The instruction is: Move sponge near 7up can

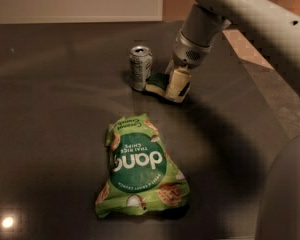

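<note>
1. We mark the gripper (pixel 174 79) low over the counter (pixel 50 114), in its far half and nearer the right edge than the left. Its jaws are opening on the sponge (pixel 156 80), with one pale finger (pixel 179 85) on the near side.
2. The sponge juts from the gripper toward the left edge, dark scrub face up, its long axis running roughly left to right. Its free end lies just beside the foot of the 7up can (pixel 140 68); we cannot tell whether the two touch.
3. The can stands upright on the left-edge side of the gripper.
4. We judge the placing nearly done: the release is under way and a lift remains, with care not to nudge the can.
5. Open counter lies toward the right edge. The chip bag (pixel 140 171) lies well apart, toward the near edge.
</note>
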Tool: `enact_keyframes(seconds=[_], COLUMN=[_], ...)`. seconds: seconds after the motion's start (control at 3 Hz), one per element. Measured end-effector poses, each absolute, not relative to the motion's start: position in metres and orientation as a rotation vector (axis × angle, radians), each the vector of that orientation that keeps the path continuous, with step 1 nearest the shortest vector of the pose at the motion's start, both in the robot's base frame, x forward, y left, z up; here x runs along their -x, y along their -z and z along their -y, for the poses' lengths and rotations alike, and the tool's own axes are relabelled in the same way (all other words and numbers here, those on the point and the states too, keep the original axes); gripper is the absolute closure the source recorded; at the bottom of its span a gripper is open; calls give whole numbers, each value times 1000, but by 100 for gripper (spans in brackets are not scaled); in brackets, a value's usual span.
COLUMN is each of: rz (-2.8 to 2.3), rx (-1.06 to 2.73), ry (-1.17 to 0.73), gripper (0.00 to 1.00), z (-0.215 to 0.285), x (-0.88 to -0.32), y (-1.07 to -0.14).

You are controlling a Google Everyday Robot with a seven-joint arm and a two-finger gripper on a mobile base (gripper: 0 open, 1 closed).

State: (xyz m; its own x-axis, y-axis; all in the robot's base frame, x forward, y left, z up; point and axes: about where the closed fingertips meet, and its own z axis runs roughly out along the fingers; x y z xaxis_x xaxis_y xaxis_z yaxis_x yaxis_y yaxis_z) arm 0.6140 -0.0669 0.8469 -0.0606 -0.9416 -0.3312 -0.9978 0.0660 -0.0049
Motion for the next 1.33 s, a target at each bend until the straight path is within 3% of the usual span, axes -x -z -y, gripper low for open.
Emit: enact_keyframes(seconds=[0.67, 1.0, 1.33], rz=[-2058, -2005, -2001], rx=[2020, 2077, 2079], ry=[-322, -292, -292], gripper=[13, 0, 0], z=[69, 79, 79], x=[-620, -617, -617], y=[-853, -871, -871])
